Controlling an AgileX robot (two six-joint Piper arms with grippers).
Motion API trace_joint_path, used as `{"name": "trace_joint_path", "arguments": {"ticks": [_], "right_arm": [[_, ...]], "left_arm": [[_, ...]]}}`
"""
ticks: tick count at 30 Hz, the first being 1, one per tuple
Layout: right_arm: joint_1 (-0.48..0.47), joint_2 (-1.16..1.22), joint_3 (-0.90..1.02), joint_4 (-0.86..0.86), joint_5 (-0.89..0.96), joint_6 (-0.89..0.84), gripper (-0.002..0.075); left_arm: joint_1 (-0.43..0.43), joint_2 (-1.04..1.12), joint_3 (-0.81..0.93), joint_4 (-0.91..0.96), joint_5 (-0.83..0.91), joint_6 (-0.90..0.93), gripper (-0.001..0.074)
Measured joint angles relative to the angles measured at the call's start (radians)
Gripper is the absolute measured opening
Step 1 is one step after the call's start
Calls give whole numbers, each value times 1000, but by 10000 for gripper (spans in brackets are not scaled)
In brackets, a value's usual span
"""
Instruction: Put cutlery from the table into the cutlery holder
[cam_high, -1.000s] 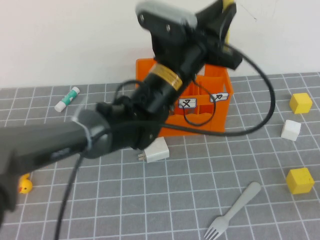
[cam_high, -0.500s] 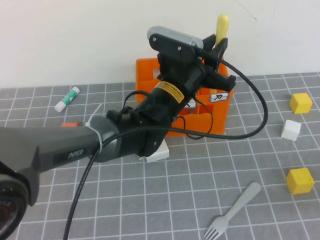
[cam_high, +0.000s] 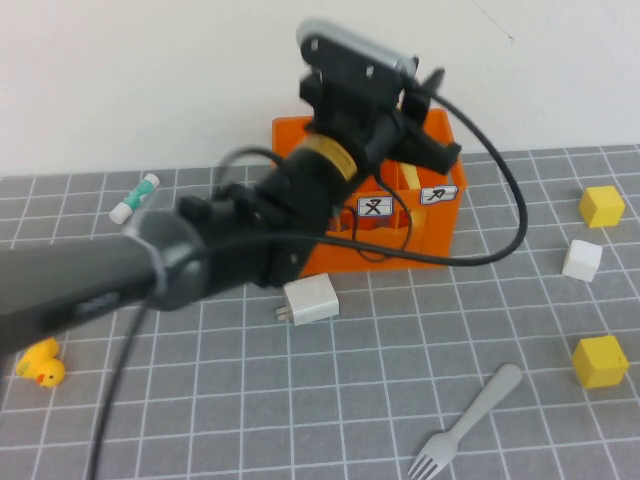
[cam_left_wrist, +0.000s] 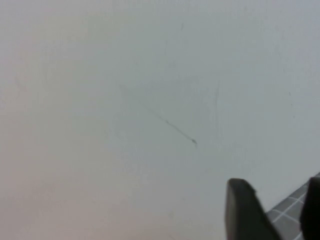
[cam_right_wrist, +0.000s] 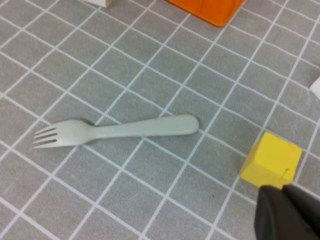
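The orange cutlery holder (cam_high: 435, 225) stands at the back of the gridded table (cam_high: 240, 400). My left gripper (cam_high: 430, 110) hangs over the holder's right end. In the left wrist view the left gripper (cam_left_wrist: 282, 215) is open and empty, facing the white wall. The pale yellow knife stands in the holder's right slot, partly hidden. The grey fork (cam_high: 468, 418) lies on the table at the front right. It also shows in the right wrist view (cam_right_wrist: 120, 131). My right gripper (cam_right_wrist: 290, 215) is shut and empty above the table beside a yellow cube (cam_right_wrist: 272, 160), apart from the fork.
A white plug block (cam_high: 310, 300) lies in front of the holder. Two yellow cubes (cam_high: 600, 205) (cam_high: 600, 360) and a white cube (cam_high: 582, 260) sit at the right. A green-and-white tube (cam_high: 135, 198) lies at the back left, a yellow duck (cam_high: 40, 365) at the left.
The yellow knife that stood up in my left gripper above the holder is now in the holder. My left arm has shifted a little over the holder. The fork has not moved.
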Motion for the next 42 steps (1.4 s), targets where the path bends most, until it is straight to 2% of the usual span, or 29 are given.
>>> {"name": "trace_joint_path", "arguments": {"ticks": [4,10,13,17,24,31,36,42], "right_arm": [[0,0,0,14,0,0,-3],[0,0,0,27,-8,0,-3],[0,0,0,31,-8,0,-3],[0,0,0,43,-8,0,-3],[0,0,23,224,-5,-1,-3],[2,24,27,251,56,-43,-3],[2,180,-36,239,179,-57,-3],[11,477,-184,194,329,-41,-3]], "left_arm": [[0,-137,0,0,232,108,43],[0,-333,1,-7,688,142,5],[0,-432,19,-5,827,143,2],[0,-579,128,11,874,143,1],[6,-925,452,27,918,128,1],[96,-1226,706,66,1073,-19,1],[139,-1422,823,110,1192,-71,0],[141,-1601,905,121,1283,-175,0]]}}
